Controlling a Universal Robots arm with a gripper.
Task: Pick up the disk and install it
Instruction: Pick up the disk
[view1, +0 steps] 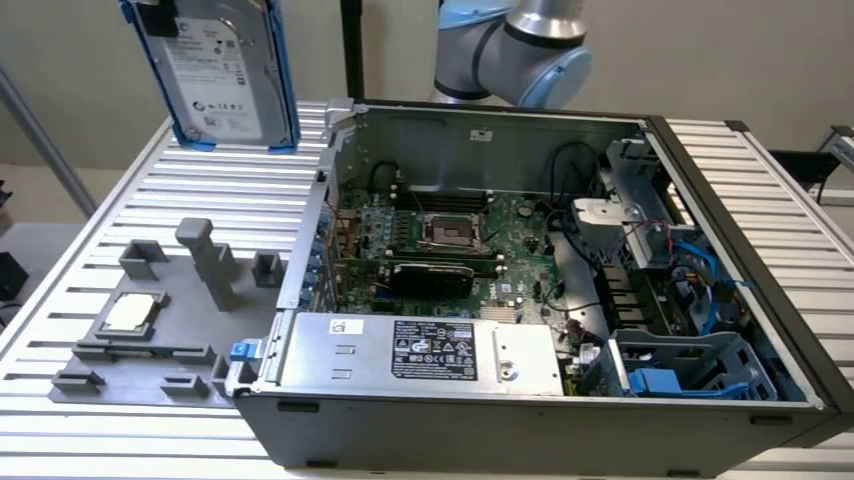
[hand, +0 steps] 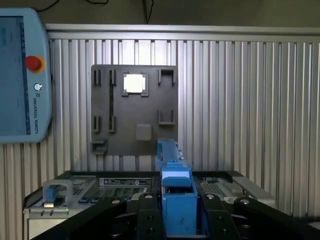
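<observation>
- Pick-up is done: the disk (view1: 220, 70) hangs upright at the upper left of the exterior view, clear of the bench (view1: 160, 180).
- The hand (hand: 178, 220) grips the disk's blue rail.
- Installing is left: the disk is well apart from the open case (view1: 534, 300).
- The wrist view shows the grip, and the pendant (hand: 22, 75); the exterior view shows the case's inside.

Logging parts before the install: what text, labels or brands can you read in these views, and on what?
"UNIVERSAL ROBOTS": on the teach pendant, running vertically beside its screen.
White label on the disk: printed lines and logos, too small to read.
Black-and-white label on the power supply in the computer case: too small to read.
</observation>
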